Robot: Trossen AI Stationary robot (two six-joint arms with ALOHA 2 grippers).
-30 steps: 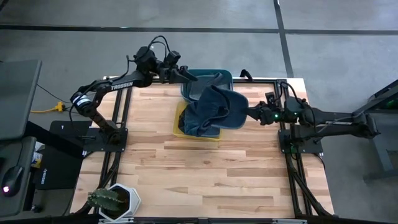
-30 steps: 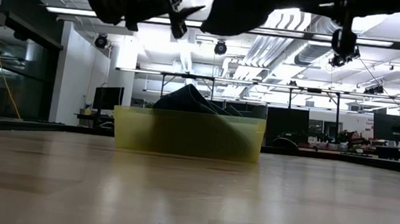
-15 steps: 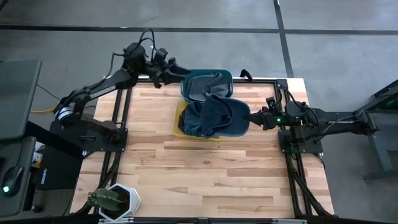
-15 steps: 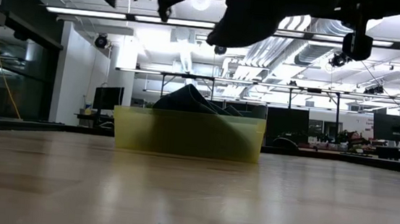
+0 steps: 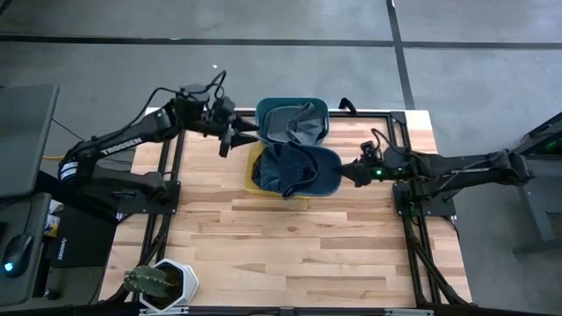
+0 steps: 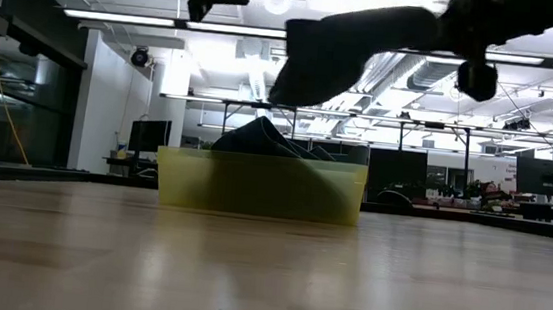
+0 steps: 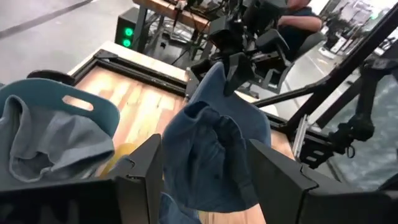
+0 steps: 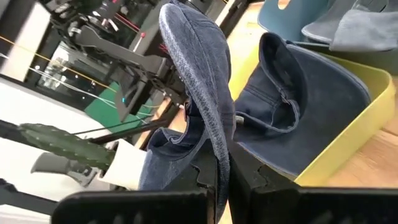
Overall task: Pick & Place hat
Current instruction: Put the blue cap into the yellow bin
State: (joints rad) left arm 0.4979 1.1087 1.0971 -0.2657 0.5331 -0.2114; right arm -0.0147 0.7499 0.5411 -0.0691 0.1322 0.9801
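a hat [image 5: 309,167] is held by its brim in the clamped right end effector [image 5: 358,172], hung above a yellow bin [image 5: 256,184] on the desk [image 5: 290,246]. farther back, the left end effector [image 5: 235,138] is seen parted and empty beside a blue bin [image 5: 263,110].

Grey concrete floor [image 5: 492,53], bright ceiling strip lights [image 6: 138,19]

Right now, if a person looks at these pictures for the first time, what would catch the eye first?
The dark blue denim hat hangs above the yellow plastic bin at the table's far middle, pinched by its brim in the right gripper. Behind it sits a teal bin with grey cloth. The left gripper, fingers apart, hovers empty beside the bins.
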